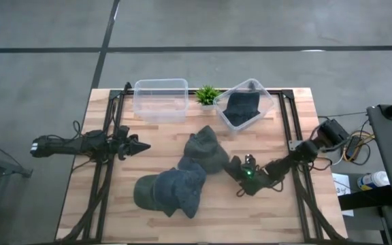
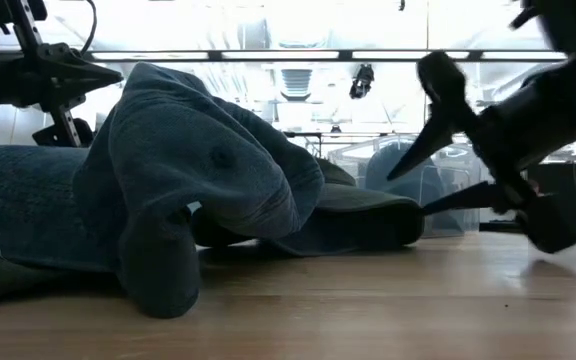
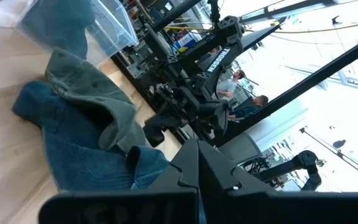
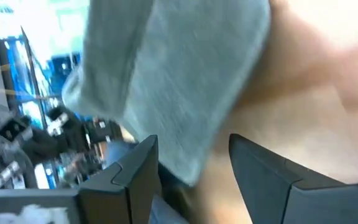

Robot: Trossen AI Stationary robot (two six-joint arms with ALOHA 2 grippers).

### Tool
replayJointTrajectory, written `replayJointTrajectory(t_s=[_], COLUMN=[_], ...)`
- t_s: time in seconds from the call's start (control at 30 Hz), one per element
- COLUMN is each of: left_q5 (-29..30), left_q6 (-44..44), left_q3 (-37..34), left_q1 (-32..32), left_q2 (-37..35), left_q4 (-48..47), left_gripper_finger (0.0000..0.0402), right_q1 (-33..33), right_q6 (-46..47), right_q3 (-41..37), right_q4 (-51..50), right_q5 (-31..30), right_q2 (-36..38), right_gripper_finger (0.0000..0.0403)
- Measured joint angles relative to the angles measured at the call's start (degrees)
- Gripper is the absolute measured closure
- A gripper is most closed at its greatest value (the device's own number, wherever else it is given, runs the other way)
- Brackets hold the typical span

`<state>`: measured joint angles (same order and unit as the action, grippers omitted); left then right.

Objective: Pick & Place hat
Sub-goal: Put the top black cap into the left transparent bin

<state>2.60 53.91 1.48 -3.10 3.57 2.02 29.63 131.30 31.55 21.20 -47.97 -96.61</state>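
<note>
Right gripper low over the table, right of centre, fingers parted either side of the brim of the grey-green hat; brim edge between them in the right wrist view, contact not clear, nothing firmly clamped. Same gripper in the low view, jaws spread, tips at the brim's end. Hat flat on the table at centre, crown toward the bins. Just beside it, toward the front-left, two blue hats heaped together, touching the grey-green one. Behind, at the far edge, an empty clear bin, a small green plant, and a second clear bin, tilted, with a dark hat inside. Left gripper clenched shut, empty, well left of the hats.
</note>
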Motion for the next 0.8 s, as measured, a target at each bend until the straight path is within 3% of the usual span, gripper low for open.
replayJointTrajectory(t_s=[0.37, 0.47, 0.67, 0.8], left_q5=[0.01, 0.01, 0.01, 0.01], left_q6=[-0.57, -1.57, -1.68, -1.7], left_q3=[0.09, 0.09, 0.1, 0.11], left_q1=[0.0, -0.01, 0.0, 0.0], left_q2=[0.0, 0.0, 0.0, 0.0], left_q4=[-0.11, -0.13, -0.15, -0.58], left_gripper_finger=[0.0401, 0.0401, 0.0401, 0.0401], right_q1=[-3.41, -3.63, -3.58, -3.6], right_q6=[-1.04, -2.2, -5.3, -11.14], right_q3=[0.0, 0.0, 0.83, 3.28], right_q4=[-1.31, -1.31, -0.67, -1.28], right_q5=[0.89, 1.8, 0.91, 0.91], right_q2=[0.01, 0.01, 0.79, 2.41], right_gripper_finger=[0.0219, 0.0254, 0.0375, 0.0389])
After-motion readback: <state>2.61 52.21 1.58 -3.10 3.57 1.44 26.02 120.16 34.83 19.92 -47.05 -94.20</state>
